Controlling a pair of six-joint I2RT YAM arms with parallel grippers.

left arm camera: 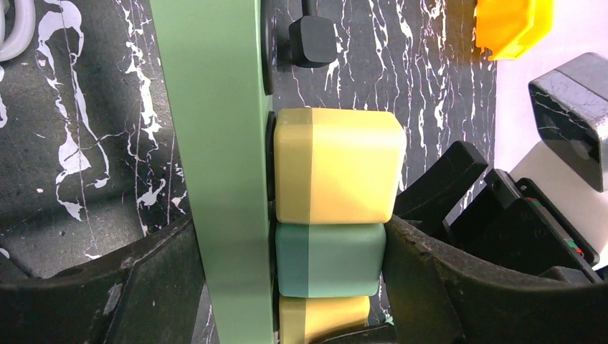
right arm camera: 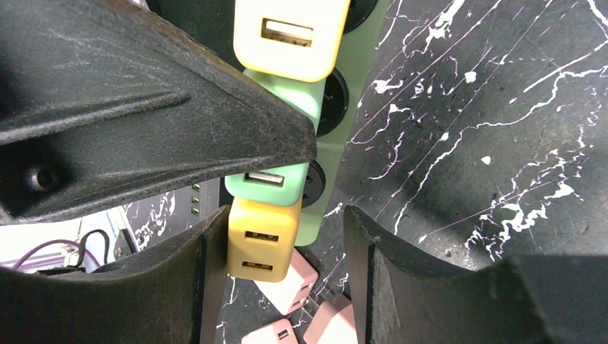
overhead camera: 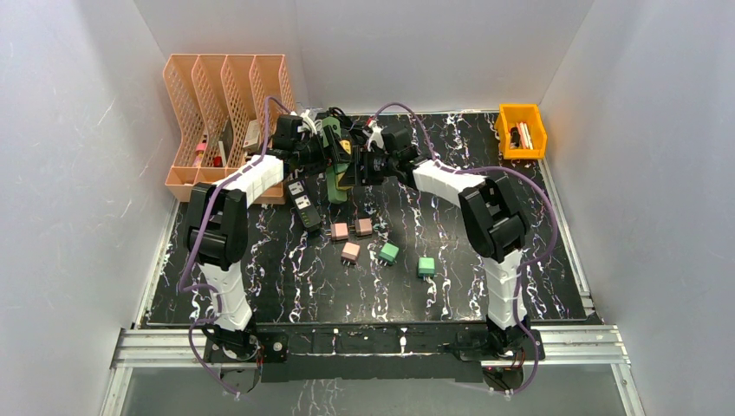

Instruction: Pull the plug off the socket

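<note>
Black marbled table [overhead camera: 520,286] fills the top view. At its back middle both arms meet over a green power strip [overhead camera: 334,180], so the left gripper [overhead camera: 316,154] and the right gripper [overhead camera: 374,160] hide most of it. A black strip [overhead camera: 303,206] lies just beside it. Loose pink plugs [overhead camera: 350,252] and loose green plugs [overhead camera: 388,253] lie nearer. An orange file rack [overhead camera: 221,95] stands far left and a yellow bin [overhead camera: 521,130] far right.

From the left wrist, the left gripper [left arm camera: 290,236] is clamped across the power strip [left arm camera: 208,143] and the green plug [left arm camera: 326,258] seated in it. Yellow plugs [left arm camera: 337,165] sit on both sides of the green plug.

From the right wrist, the right gripper [right arm camera: 283,222] stands with jaws apart around the last yellow plug [right arm camera: 262,244], which is seated at the strip's end. One finger [right arm camera: 208,287] touches this plug; the other finger [right arm camera: 366,287] stays apart from the strip. The left gripper's big black finger [right arm camera: 143,122] presses on the green plug [right arm camera: 276,183] and covers much of the row.
</note>
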